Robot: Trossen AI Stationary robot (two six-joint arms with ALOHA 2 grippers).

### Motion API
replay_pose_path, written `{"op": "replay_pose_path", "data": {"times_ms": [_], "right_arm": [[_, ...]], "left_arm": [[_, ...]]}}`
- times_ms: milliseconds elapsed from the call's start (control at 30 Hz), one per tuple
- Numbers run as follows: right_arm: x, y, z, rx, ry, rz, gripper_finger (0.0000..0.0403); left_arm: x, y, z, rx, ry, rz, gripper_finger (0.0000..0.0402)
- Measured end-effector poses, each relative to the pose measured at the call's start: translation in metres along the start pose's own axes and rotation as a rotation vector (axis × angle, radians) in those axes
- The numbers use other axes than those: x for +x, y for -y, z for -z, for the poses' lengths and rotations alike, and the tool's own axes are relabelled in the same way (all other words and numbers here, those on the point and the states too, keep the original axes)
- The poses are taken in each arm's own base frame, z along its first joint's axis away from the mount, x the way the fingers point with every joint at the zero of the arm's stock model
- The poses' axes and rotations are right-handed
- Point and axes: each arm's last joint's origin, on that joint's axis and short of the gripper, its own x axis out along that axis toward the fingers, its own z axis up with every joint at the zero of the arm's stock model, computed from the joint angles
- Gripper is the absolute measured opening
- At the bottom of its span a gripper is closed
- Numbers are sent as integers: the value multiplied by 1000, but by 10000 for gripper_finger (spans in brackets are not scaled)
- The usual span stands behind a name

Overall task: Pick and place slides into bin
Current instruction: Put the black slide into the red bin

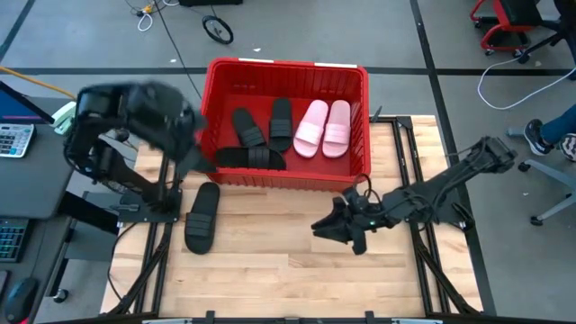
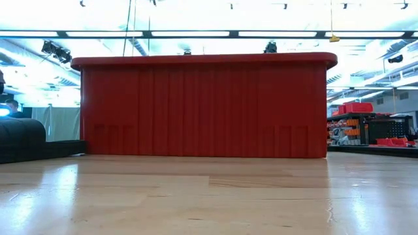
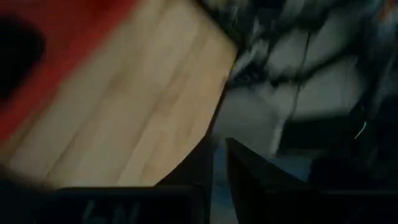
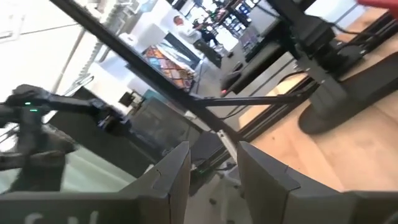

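The red bin [image 1: 286, 121] stands at the table's far middle; it also fills the low view [image 2: 202, 108]. Inside it lie three black slides [image 1: 256, 142] and two pink slides [image 1: 324, 128]. One black slide [image 1: 202, 217] lies flat on the table left of the bin's near corner; it also shows in the low view [image 2: 23, 137]. My left gripper [image 1: 184, 121] is blurred above the bin's left side; its fingers [image 3: 217, 165] stand a narrow gap apart and hold nothing. My right gripper [image 1: 322, 225] hovers over the table's middle, open and empty [image 4: 214, 165].
Bare wooden tabletop [image 1: 288, 270] stretches in front of the bin. The arms' black frame rails [image 1: 148, 243] run along the table's left and right sides. A desk with a keyboard and calculator [image 1: 13, 139] stands left of the table.
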Motion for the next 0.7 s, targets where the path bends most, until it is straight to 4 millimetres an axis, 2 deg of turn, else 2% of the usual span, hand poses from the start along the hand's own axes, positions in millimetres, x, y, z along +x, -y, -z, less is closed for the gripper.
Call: {"op": "replay_pose_path", "data": {"times_ms": [67,167,233,267,433,500,700], "right_arm": [[-3,-3,1,2,-4,-13,139],[-5,-7,4,3,-1,-19,139],[-6,-10,6,5,15,-14,139],[-6,-11,8,7,25,-7,139],[-6,-12,12,7,83,41,139],[-6,-12,13,9,93,55,139],[-5,-11,14,27,112,73,139]], "left_arm": [[15,6,10,71,-72,14,39],[20,13,29,151,-100,71,27],[20,1,46,103,-187,-43,18],[29,-4,53,75,-239,-105,15],[75,-19,79,60,-376,-201,7],[90,-31,93,60,-470,-298,10],[147,-77,129,211,-697,-478,49]]}}
